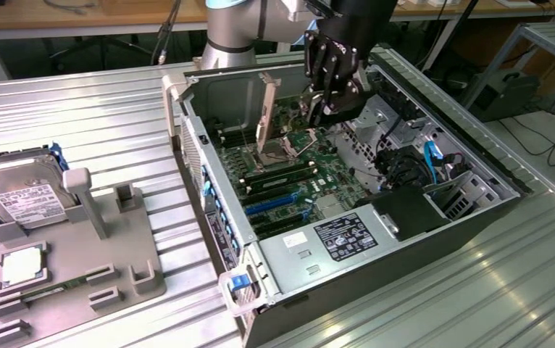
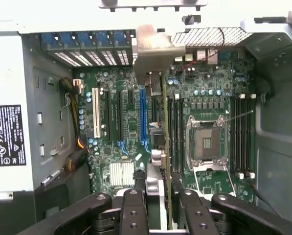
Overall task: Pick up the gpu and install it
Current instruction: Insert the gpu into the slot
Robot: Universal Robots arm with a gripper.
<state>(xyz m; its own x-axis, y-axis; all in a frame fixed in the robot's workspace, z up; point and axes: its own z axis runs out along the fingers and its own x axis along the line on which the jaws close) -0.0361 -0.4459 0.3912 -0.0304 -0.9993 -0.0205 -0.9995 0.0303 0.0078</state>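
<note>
The gpu shows edge-on as a thin dark card, its silvery end bracket toward the case's slotted rear wall. My gripper is shut on the card's near end, one black finger on each side. In the exterior view the gripper hangs inside the open computer case, and the gpu's bracket stands upright beside it, above the motherboard. In the wrist view the card hovers between the long blue slot and the memory slots, apart from the board.
The case lies on its side on a ribbed metal table. It contains a CPU socket, a white slot, a power supply and blue cables. A grey holder at the exterior view's left carries a hard drive and a square chip.
</note>
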